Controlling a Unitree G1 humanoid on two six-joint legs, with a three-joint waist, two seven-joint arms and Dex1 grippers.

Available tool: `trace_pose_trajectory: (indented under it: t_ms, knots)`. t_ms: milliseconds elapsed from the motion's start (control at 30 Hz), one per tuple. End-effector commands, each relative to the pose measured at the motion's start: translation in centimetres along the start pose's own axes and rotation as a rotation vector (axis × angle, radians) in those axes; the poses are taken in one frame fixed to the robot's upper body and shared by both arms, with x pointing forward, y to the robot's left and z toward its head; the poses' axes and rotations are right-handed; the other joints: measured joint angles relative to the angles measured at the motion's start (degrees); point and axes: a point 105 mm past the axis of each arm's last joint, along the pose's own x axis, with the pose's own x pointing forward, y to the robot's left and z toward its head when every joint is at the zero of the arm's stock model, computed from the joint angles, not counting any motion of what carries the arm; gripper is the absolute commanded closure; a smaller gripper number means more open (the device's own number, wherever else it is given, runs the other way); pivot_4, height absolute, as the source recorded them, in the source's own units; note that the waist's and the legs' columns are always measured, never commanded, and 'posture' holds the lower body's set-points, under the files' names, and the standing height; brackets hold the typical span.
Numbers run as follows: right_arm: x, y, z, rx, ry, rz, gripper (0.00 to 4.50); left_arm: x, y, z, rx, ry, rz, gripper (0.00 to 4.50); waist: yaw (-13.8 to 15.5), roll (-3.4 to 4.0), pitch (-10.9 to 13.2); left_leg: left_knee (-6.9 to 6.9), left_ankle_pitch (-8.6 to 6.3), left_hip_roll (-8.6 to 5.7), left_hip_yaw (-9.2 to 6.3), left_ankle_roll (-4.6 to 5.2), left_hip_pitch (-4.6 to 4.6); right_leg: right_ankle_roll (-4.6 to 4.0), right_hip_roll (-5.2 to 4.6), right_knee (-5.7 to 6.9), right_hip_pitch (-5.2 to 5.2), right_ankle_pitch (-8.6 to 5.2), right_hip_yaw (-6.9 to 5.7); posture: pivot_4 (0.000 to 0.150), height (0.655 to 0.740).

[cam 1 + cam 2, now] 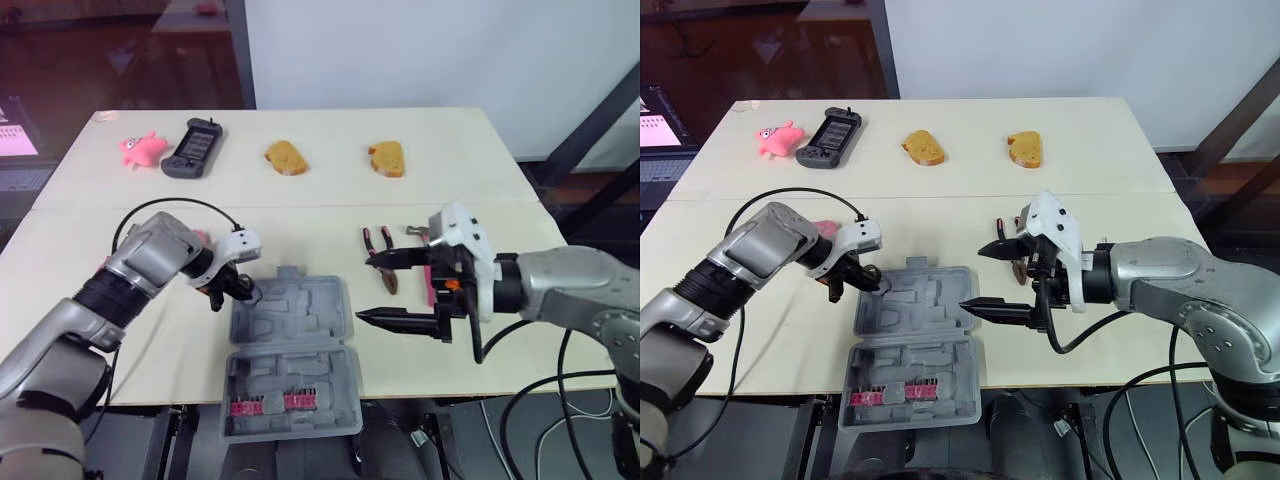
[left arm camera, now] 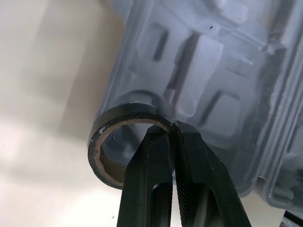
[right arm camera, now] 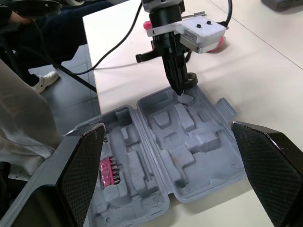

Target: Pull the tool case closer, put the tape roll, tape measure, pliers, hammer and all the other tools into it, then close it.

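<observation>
The grey tool case [image 1: 300, 312] lies open at the table's front edge, its lid half [image 1: 290, 385] hanging over the edge with red bits [image 1: 265, 403] in it. My left gripper [image 1: 243, 290] is shut on the black tape roll [image 2: 122, 113], holding it over the case's far left corner [image 3: 189, 97]. My right gripper [image 1: 364, 288] hangs wide open just right of the case, holding nothing. Red-handled pliers [image 1: 376, 238] lie behind its upper finger, partly hidden, with another small metal tool [image 1: 418, 233] beside them.
Along the table's far side lie a pink toy [image 1: 143, 148], a black handheld device [image 1: 193, 148] and two bread slices [image 1: 287, 157] [image 1: 387, 158]. A pink object [image 1: 825, 228] shows behind my left wrist. A red item [image 1: 430, 285] sits behind my right gripper.
</observation>
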Motion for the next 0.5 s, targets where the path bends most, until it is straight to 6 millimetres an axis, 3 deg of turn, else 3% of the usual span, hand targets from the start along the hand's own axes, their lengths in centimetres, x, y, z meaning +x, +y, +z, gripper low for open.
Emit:
trace_pose_trajectory:
  t_ms: [33, 500]
  knots:
    - [-0.5, 0.2, 0.7, -0.041, -0.017, -0.024, 0.00, -0.3, -0.1, 0.7, 0.039, 0.007, -0.002, 4.45, 0.01, 0.00, 0.00, 0.00, 0.00, 0.00, 0.00, 0.00, 0.00, 0.00, 0.00, 0.00, 0.00, 0.00, 0.00, 0.150, 0.7400]
    - [-0.5, -0.7, 0.8, -0.036, -0.032, -0.066, 0.00, 1.4, 0.2, -0.3, 0.056, 0.071, 0.026, 4.45, 0.01, 0.00, 0.00, 0.01, 0.00, 0.00, -0.01, 0.00, 0.00, 0.00, 0.00, 0.01, 0.01, 0.00, 0.00, 0.150, 0.7400]
